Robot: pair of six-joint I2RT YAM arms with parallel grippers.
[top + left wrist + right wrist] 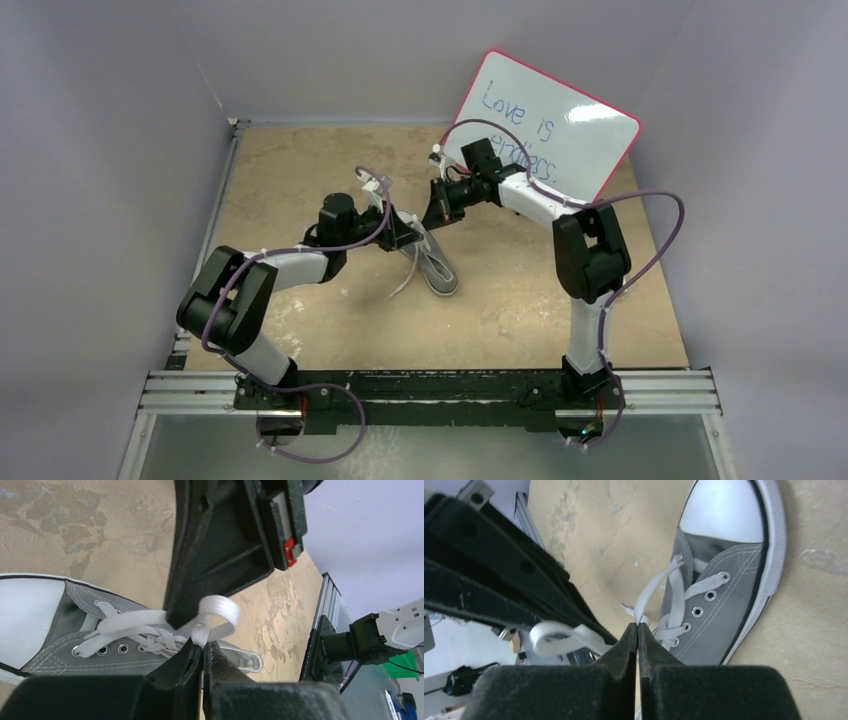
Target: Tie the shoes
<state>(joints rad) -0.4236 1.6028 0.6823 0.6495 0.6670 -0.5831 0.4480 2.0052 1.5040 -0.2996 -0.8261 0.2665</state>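
Note:
A grey canvas shoe [437,268] with a white toe cap lies on the tan tabletop between the two arms. In the left wrist view my left gripper [203,642] is shut on a white lace loop [221,613] just above the shoe's [55,630] eyelets. The right gripper's black fingers [215,555] hang close over that loop. In the right wrist view my right gripper [638,626] is shut on a slack strand of white lace [651,592] hanging over the shoe [724,585]. The loop [555,634] shows to the left, beside the left gripper's body [499,580].
A pink-edged whiteboard [548,125] with handwriting leans against the back right wall. Grey walls enclose the tabletop [300,180] on three sides. An aluminium rail [430,392] carries both arm bases at the near edge. Loose lace ends [405,280] trail left of the shoe.

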